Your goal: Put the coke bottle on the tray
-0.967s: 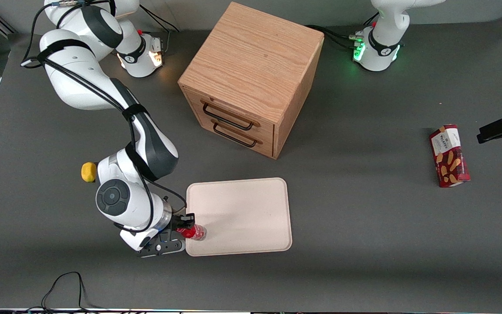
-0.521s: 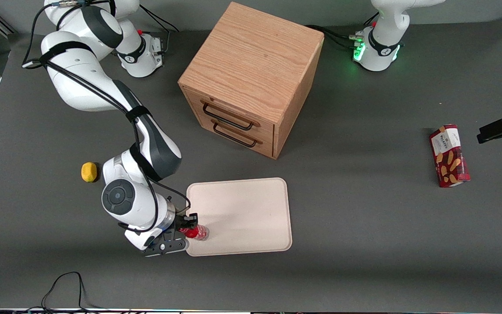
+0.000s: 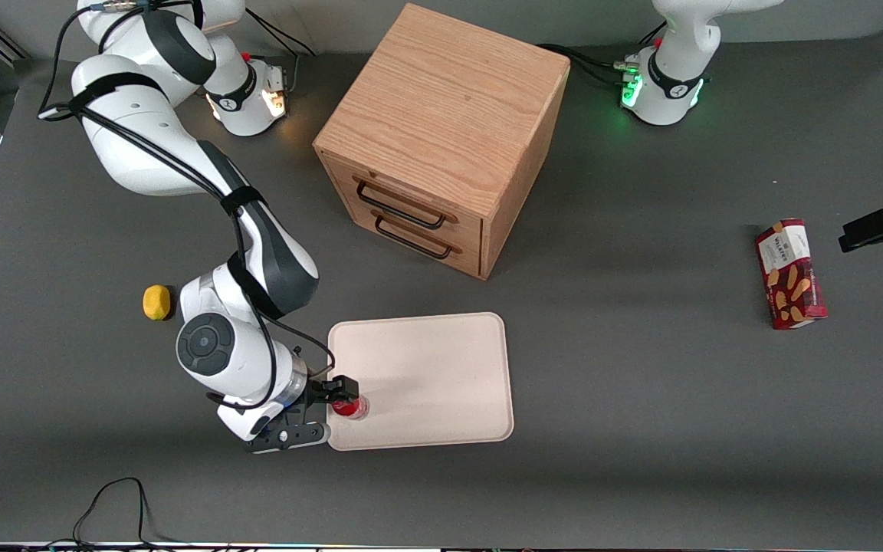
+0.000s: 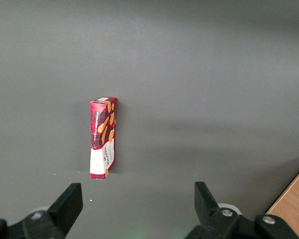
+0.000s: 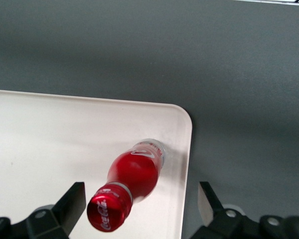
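Note:
The coke bottle point(image 3: 349, 406) is a small red bottle with a red cap. It stands upright on the cream tray point(image 3: 426, 368), at the tray's corner nearest the front camera at the working arm's end. In the right wrist view the bottle point(image 5: 137, 172) stands close to the tray's rim point(image 5: 185, 149), its cap toward the camera. My right gripper point(image 3: 338, 397) is just above the bottle. It is open point(image 5: 141, 198), with a finger on each side of the cap and a gap to both.
A wooden two-drawer cabinet point(image 3: 441, 138) stands farther from the front camera than the tray. A yellow lemon point(image 3: 155, 302) lies beside the working arm. A red biscuit box point(image 3: 790, 274) lies toward the parked arm's end and shows in the left wrist view point(image 4: 103, 137).
The bottle was tilted in the shut gripper over the tray's corner. Now it stands upright on the tray and the fingers have opened off it.

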`<control>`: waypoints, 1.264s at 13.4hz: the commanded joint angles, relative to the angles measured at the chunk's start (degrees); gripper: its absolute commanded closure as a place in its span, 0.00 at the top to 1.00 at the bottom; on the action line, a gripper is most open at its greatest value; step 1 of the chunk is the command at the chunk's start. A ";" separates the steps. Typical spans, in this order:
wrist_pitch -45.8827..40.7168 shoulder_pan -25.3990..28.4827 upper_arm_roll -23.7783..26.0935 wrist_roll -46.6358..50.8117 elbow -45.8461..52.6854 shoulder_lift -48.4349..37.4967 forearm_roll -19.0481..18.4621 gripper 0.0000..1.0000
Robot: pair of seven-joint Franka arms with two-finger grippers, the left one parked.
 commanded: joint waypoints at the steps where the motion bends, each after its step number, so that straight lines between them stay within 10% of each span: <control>1: -0.07 -0.31 0.48 2.27 -0.54 -1.84 -0.91 1.00; 4: -8.64 -2.05 -0.04 2.27 -1.94 -8.93 0.05 1.00; 9: -21.42 -2.68 -16.18 -2.19 -16.65 -32.01 18.23 1.00; 17: -20.46 -2.42 -22.72 -3.97 -49.74 -65.11 16.76 1.00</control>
